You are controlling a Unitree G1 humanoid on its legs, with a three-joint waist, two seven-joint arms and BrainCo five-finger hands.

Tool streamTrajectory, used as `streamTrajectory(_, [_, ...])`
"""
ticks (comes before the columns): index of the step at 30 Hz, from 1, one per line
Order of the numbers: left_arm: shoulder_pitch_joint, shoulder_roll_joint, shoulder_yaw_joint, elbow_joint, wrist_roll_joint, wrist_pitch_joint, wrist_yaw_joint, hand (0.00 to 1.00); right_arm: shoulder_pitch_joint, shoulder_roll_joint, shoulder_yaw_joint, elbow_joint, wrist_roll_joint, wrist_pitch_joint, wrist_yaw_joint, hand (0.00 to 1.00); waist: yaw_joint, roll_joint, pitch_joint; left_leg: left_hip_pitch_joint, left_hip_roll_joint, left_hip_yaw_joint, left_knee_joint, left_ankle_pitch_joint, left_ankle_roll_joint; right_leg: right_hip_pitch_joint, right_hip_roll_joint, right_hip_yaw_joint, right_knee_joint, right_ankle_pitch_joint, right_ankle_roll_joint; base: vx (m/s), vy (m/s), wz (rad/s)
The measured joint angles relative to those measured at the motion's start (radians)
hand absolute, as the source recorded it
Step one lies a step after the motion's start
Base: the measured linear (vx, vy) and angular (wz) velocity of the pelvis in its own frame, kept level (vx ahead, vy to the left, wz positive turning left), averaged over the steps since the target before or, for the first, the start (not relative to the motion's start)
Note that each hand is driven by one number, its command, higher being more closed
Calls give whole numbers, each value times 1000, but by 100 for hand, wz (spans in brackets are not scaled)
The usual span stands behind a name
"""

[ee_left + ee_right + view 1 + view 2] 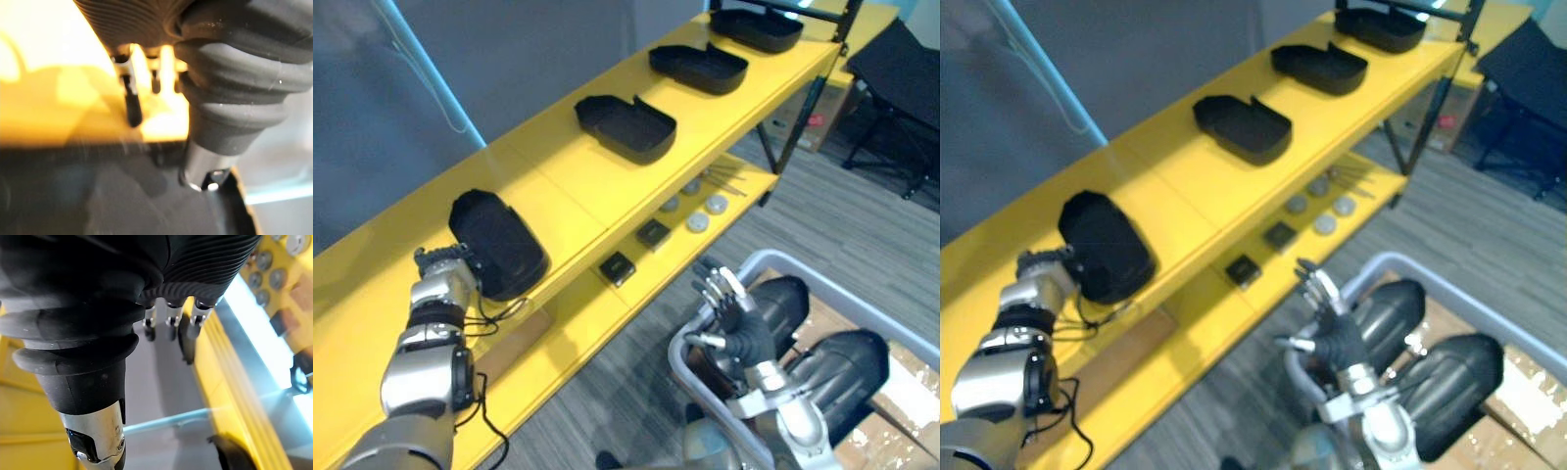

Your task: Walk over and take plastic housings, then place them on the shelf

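A black plastic housing (499, 243) lies on the yellow shelf's top board (558, 176), near its left end. My left hand (443, 277) rests against the housing's near end with straight fingers (132, 105), its thumb (205, 169) over the dark shell. Three more housings (626, 127) (698, 67) (756, 27) lie in a row further along the board. My right hand (734, 313) hangs open and empty over the rim of a grey bin (773, 259). Two more housings (788, 304) (842, 367) lie in the bin.
The lower yellow shelf carries small black blocks (617, 266) and round silver discs (697, 222). A black shelf post (803, 108) stands at the far end, with a cardboard box (818, 122) and a black chair (901, 69) beyond. Grey carpet lies between shelf and bin.
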Motion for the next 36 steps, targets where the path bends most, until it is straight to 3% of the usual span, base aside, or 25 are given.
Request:
streamTrajectory(5, [-153, 73, -121, -3, 231, 38, -89, 0, -57, 1, 36, 59, 79, -15, -47, 0, 16, -15, -3, 1, -2, -19, -3, 0, 0, 28, -4, -22, -35, 15, 1, -2, -8, 10])
streamTrajectory(7, [-194, 81, -149, -5, 272, 38, -114, 0, -80, 1, 53, 76, 83, -20, -67, 0, 26, -15, -3, 1, -3, -23, -4, 0, 0, 33, -6, -26, -40, 16, 2, 12, 1, 8])
streamTrajectory(14, [-211, 71, -235, -28, 271, 19, -110, 0, -133, 2, 106, 108, 50, -60, -158, 0, 36, -25, -35, -11, -5, -77, -10, 5, -4, 66, -11, -85, -72, 20, 4, 28, -6, 24])
streamTrajectory(18, [-211, 67, -273, -95, 207, -104, -30, 0, -148, 7, 119, 117, 2, -60, -223, 0, 52, -39, -55, -14, -8, -121, -8, 7, -3, 97, -15, -127, -88, 20, 4, 23, 4, 28])
streamTrajectory(20, [-166, 63, -272, -228, -15, -259, -31, 0, -152, 12, 121, 137, -16, -62, -241, 0, 81, -40, -72, -16, -8, -126, -8, 7, -3, 100, -16, -132, -92, 20, 4, 2, -3, 14])
streamTrajectory(21, [-142, 58, -269, -274, -72, -302, -39, 0, -155, 12, 121, 147, -22, -62, -242, 0, 85, -39, -77, -17, -9, -128, -8, 7, -3, 102, -16, -134, -93, 20, 4, 2, -7, 16])
streamTrajectory(22, [-50, 20, -242, -429, -211, -422, -53, 0, -159, 14, 116, 169, -43, -70, -241, 0, 93, -37, -92, -20, -14, -146, -9, 9, -1, 113, -19, -155, -103, 20, 4, 10, -8, 30])
streamTrajectory(24, [85, -57, -179, -639, -281, -510, -60, 0, -158, 20, 104, 173, -61, -82, -242, 0, 96, -32, -96, -12, -16, -163, -16, 13, 2, 128, -20, -174, -102, 20, 4, 6, -8, 30])
streamTrajectory(26, [376, -204, -85, -1012, -285, -621, -58, 0, -158, 35, 41, 173, -93, -93, -242, 0, 118, -25, -113, -12, -15, -175, -16, 13, 2, 135, -18, -189, -103, 19, 4, 3, -10, 16])
streamTrajectory(29, [682, -363, -6, -1276, -261, -714, -46, 0, -156, 57, -121, 172, -69, -93, -241, 0, 173, -34, -118, 2, -15, -207, -18, 18, -2, 168, -15, -219, -111, 19, 5, -24, -26, 26])
streamTrajectory(32, [881, -420, 71, -1397, -236, -768, -41, 0, -157, 58, -218, 172, -9, -92, -238, 0, 221, -58, -140, -1, -21, -235, -20, 21, -8, 189, -19, -257, -123, 5, 4, -74, -27, 33])
streamTrajectory(36, [1019, -478, 89, -1506, -228, -791, -59, 0, -157, 65, -256, 167, 10, -88, -236, 0, 244, -68, -164, -19, -26, -263, -27, 27, -11, 180, -26, -283, -123, -11, 2, -82, 4, 22])
